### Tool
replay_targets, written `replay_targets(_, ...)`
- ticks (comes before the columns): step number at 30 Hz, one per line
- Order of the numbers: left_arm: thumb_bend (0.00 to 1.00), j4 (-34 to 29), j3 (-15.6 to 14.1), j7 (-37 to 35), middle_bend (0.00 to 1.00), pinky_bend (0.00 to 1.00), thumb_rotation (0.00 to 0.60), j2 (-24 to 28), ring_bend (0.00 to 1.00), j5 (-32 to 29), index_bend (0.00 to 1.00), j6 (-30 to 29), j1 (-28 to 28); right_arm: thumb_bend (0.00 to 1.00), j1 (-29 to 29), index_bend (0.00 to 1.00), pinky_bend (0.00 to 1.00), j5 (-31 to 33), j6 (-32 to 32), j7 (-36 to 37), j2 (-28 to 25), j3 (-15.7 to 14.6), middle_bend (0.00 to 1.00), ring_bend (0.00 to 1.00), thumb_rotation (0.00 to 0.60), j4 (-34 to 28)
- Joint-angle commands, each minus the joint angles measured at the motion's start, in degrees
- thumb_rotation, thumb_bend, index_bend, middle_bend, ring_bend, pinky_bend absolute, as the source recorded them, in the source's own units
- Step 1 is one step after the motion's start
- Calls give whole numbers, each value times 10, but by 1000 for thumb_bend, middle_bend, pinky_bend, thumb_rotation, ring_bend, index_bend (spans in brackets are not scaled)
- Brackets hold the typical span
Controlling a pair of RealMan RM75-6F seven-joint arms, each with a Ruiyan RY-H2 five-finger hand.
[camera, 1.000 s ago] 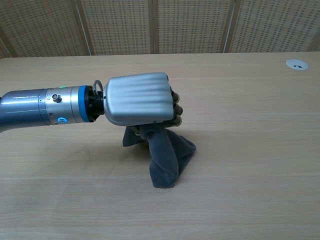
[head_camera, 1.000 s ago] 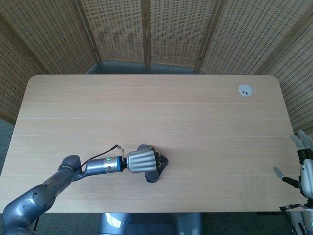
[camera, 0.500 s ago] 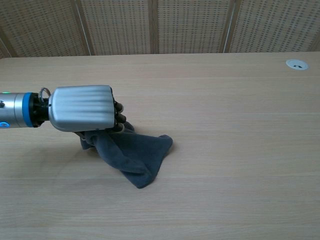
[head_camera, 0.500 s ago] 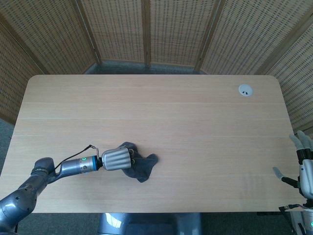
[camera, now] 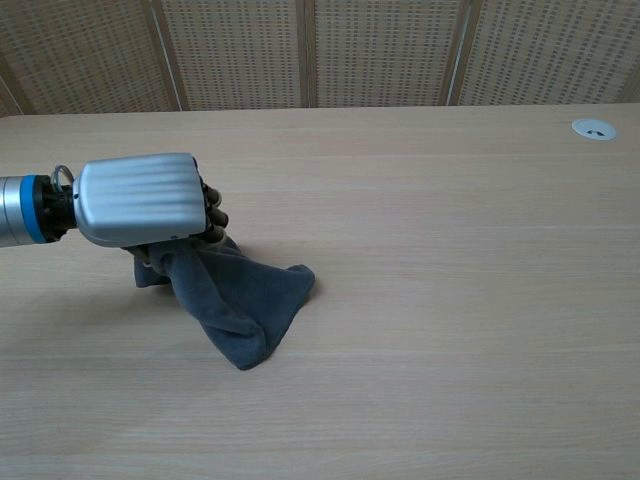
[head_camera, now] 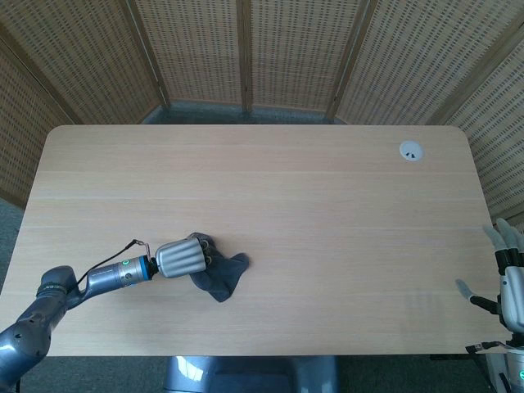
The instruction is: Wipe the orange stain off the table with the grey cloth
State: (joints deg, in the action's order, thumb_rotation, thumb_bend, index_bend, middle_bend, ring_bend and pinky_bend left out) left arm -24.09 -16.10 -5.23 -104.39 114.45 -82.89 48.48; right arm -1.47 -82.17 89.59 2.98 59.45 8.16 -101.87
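Note:
My left hand (head_camera: 180, 257) (camera: 140, 200) grips one end of the grey cloth (head_camera: 219, 275) (camera: 240, 300) near the table's front left. The rest of the cloth trails to the right of the hand and lies crumpled on the wood. No orange stain shows on the table in either view. My right hand (head_camera: 509, 274) hangs beyond the table's right edge in the head view, fingers spread, holding nothing.
The light wood table (head_camera: 311, 205) has a white round grommet (head_camera: 410, 150) (camera: 594, 128) at its far right corner. Woven screens (head_camera: 246, 49) stand behind the table's back edge.
My left hand has dragged the grey cloth leftward across the table, over both steps. The right hand has not moved.

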Motion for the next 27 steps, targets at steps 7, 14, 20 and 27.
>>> replay_targets(7,232,-66,63,22,661,903,600,-45,631,-40,705,13,48,179,-2,104,107,1,-4,-5,2,-1,0,0,600,1)
replay_targets(14,233,-84,81,44,661,903,600,-62,631,-45,705,18,73,179,-2,104,107,1,-4,-7,3,-2,0,0,600,2)
replay_targets(20,234,-94,93,56,661,901,600,-71,627,-64,709,51,79,179,-3,104,107,-2,-4,-9,4,-3,0,0,600,2)
replay_targets(27,232,-104,86,63,660,900,600,-77,625,-71,709,83,76,179,-3,104,107,-1,-4,-12,5,-3,0,0,600,2)
